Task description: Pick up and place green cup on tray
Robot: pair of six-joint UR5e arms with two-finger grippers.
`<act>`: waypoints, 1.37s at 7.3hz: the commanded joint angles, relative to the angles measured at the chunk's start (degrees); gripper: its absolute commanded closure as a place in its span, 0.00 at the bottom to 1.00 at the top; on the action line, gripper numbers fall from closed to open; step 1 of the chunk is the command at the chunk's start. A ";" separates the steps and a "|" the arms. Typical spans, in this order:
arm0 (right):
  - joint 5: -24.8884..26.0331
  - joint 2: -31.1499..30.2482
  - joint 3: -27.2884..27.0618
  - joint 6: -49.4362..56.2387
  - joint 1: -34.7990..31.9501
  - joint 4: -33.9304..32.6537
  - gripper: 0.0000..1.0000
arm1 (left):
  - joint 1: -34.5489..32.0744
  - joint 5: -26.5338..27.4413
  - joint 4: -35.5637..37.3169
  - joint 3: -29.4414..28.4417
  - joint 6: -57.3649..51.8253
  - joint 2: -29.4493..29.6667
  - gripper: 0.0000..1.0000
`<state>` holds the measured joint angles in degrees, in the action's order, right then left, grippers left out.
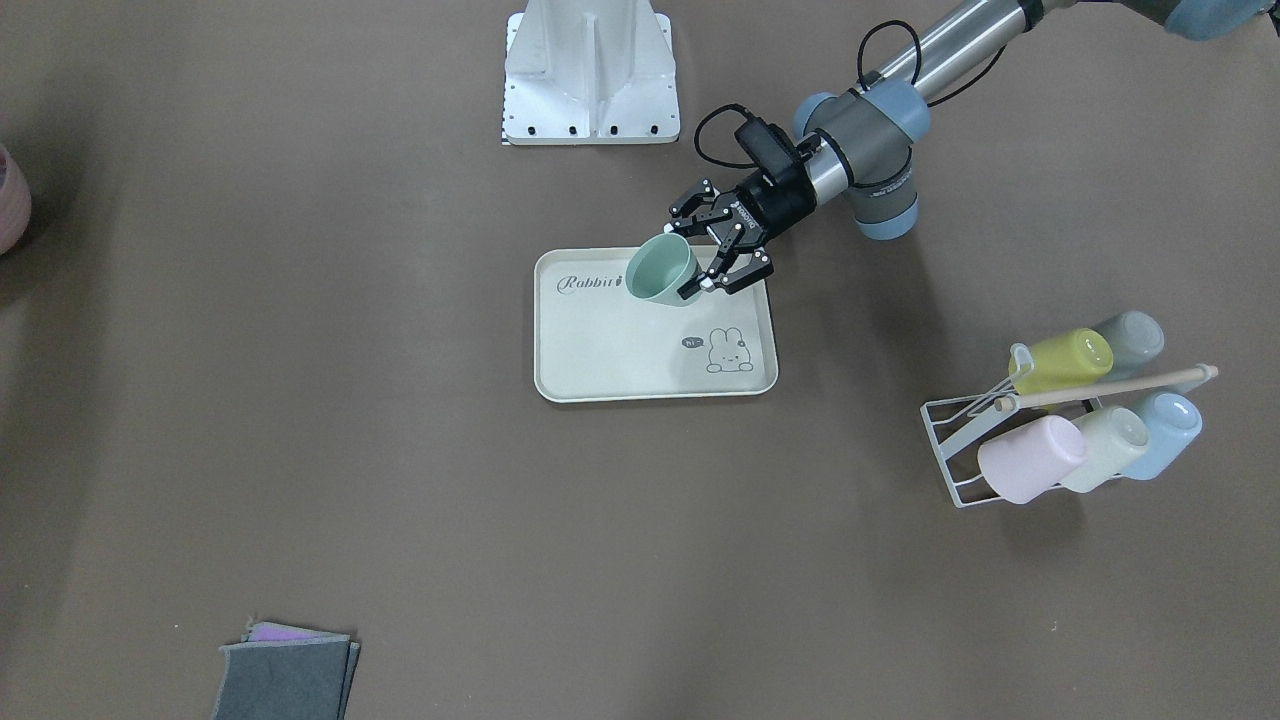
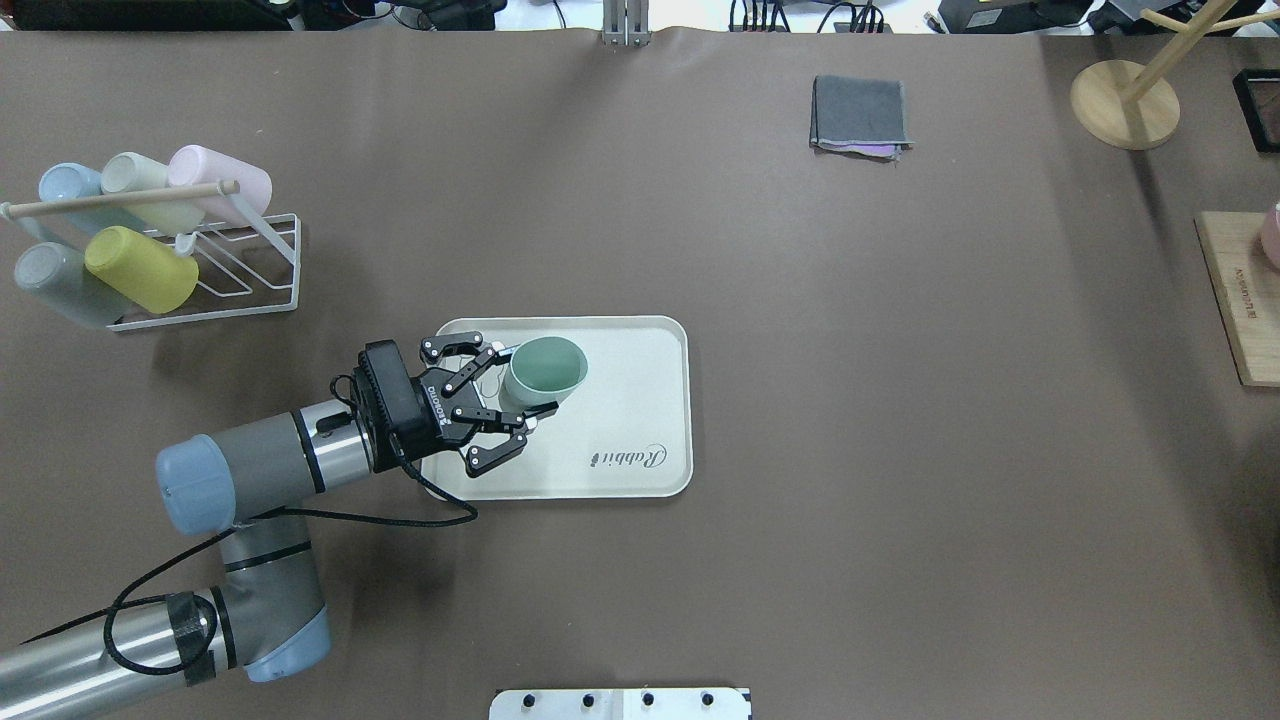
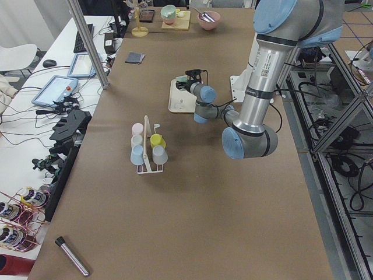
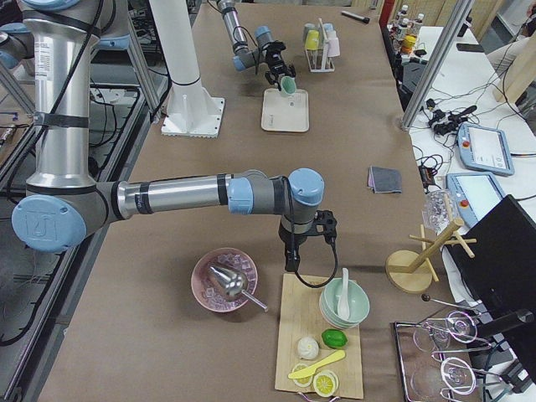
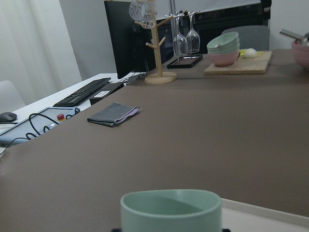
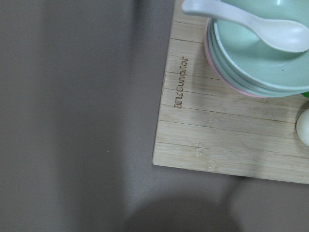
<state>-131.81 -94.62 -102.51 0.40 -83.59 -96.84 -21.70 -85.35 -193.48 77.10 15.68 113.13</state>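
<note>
The green cup (image 1: 662,270) hangs tilted, its mouth away from the wrist, over the "Rabbit" end of the cream tray (image 1: 600,365). My left gripper (image 1: 688,257) is shut on the cup, one finger on each side of its lower body. The overhead view shows the same cup (image 2: 545,372), gripper (image 2: 520,378) and tray (image 2: 640,440). The left wrist view shows the cup's rim (image 5: 169,208) low in the middle. My right gripper (image 4: 291,261) hangs over the near end of a wooden board (image 4: 318,335); it is open.
A white wire rack (image 2: 270,270) with several pastel cups stands on the left arm's side. Folded grey cloths (image 2: 858,115) lie at the far edge. Stacked bowls with a spoon (image 6: 260,53) sit on the board under the right wrist. A wooden stand (image 2: 1125,105) is far right.
</note>
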 commanded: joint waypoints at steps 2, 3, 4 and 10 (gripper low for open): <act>-0.11 -0.04 0.03 0.04 0.00 0.07 0.00 | 1.57 -0.69 -6.74 -6.68 11.02 3.66 0.92; -0.20 -0.21 0.03 0.04 -0.09 0.07 0.00 | 0.96 -0.69 -3.95 -6.96 11.65 4.63 0.92; -0.29 -0.13 -0.06 0.12 -0.17 0.07 0.00 | 0.26 -0.69 -0.79 -6.96 13.92 5.77 0.91; -0.03 0.05 0.03 0.04 -0.26 0.07 0.00 | -0.89 -1.66 3.29 -7.84 14.91 7.01 0.43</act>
<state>-131.85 -94.63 -102.56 0.44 -83.85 -96.77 -22.57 -87.07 -190.31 69.62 30.77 120.01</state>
